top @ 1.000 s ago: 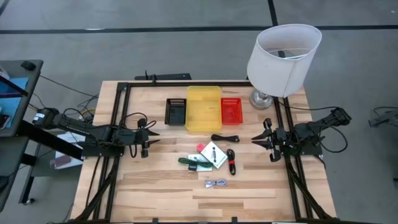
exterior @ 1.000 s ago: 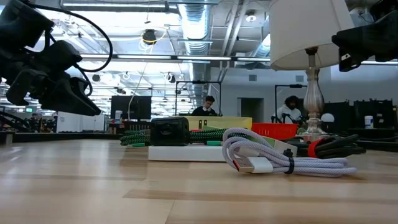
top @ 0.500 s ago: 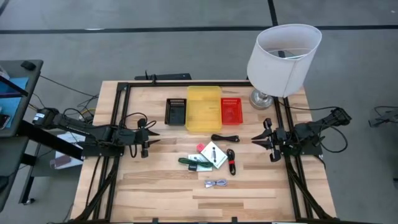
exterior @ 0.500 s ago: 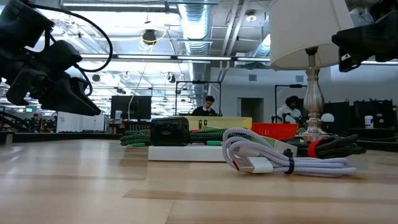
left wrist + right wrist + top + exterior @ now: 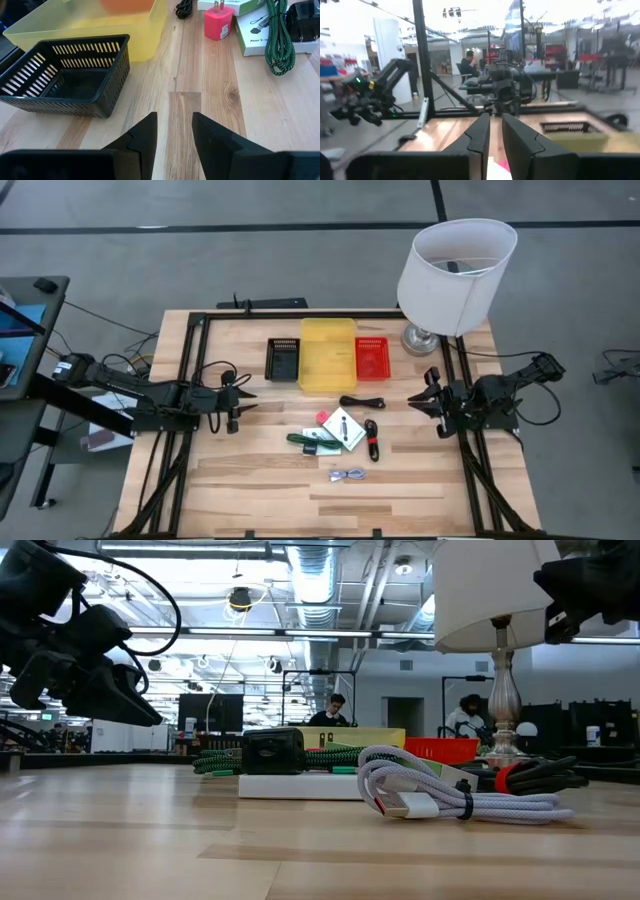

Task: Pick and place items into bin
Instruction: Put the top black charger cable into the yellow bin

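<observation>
Bench (image 5: 250, 480) of pale wood planks, smooth, carries everything, with a white drum-shaded lamp (image 5: 456, 265) at its far corner behind the right gripper (image 5: 429, 400). No item is in hand, so I judge the task to be at its start, both arms hanging above the bench on either side of the pile. The left gripper (image 5: 174, 131) has its jaws a little apart, with bare wood showing between them; the right gripper's jaws stand nearly together with a thin slit, clamped on nothing. Three bins sit in a row ahead of and between the two grippers: a large translucent yellow tub (image 5: 327, 353), a slotted black basket (image 5: 283, 359) on the left gripper's side, and a red mesh basket (image 5: 371, 356) on the right gripper's side. The items lie between the two grippers, nearer the right one: white boxes (image 5: 343, 429) that look stiff, a braided green cable (image 5: 308, 440) across them, a red-and-black cable (image 5: 371, 440) in a tight bundle, a black cable (image 5: 362, 402), a soft coiled silver cable (image 5: 347, 475), and a small pink plug (image 5: 322, 418), blocky and hard. The next move likely calls for one arm to spread its jaws, reach inward and drop onto a single item.
</observation>
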Action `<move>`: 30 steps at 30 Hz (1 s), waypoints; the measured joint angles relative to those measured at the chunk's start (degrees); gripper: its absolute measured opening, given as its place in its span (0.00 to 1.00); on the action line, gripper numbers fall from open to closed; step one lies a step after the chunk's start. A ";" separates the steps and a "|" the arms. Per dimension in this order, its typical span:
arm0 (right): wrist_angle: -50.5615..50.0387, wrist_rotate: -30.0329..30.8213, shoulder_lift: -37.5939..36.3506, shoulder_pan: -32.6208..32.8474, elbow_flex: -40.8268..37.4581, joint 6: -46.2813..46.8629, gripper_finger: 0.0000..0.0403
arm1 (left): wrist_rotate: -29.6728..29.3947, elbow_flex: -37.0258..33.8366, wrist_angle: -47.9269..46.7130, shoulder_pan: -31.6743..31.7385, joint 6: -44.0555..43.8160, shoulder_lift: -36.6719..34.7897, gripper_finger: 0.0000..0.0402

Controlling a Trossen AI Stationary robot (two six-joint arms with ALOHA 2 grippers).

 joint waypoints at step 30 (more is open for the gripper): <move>-7.45 6.58 17.56 -1.64 0.17 5.68 0.52 | 0.00 0.01 0.00 0.00 -0.01 -0.01 0.29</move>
